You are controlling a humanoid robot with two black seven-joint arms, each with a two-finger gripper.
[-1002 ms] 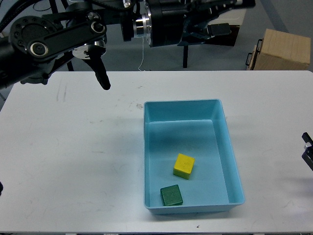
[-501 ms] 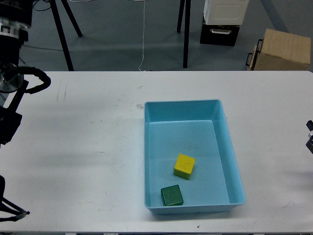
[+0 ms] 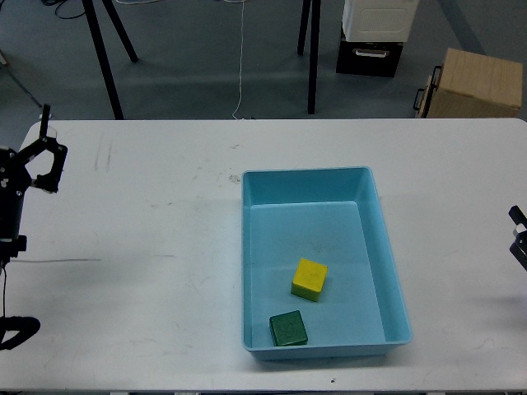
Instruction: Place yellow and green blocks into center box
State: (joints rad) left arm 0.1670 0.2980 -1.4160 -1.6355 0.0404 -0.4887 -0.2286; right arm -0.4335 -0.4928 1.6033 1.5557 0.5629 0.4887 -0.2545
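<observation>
The light blue box (image 3: 387,271) sits on the white table (image 3: 148,247), a little right of centre. Both blocks lie on its floor: the yellow block (image 3: 309,278) near the middle, and the green block (image 3: 288,327) just nearer and slightly left of it, close to the near wall. The two blocks are close but apart, and neither leans on a wall. Judged from this layout, the task looks complete.

The left gripper (image 3: 37,160) is at the far-left edge of the table, well apart from the box. Its dark fingers point up and look slightly spread, with nothing between them. Of the right gripper (image 3: 519,239) only a dark sliver shows at the right edge, so I cannot tell how its jaws stand.

What could go wrong now is mostly disturbance. The box appears light and unfixed on a smooth tabletop, so an arm sweeping low across the table could nudge or tip it and slide the blocks about. The green block lies close to the near wall, so a hard knock on that side might jostle it.
</observation>
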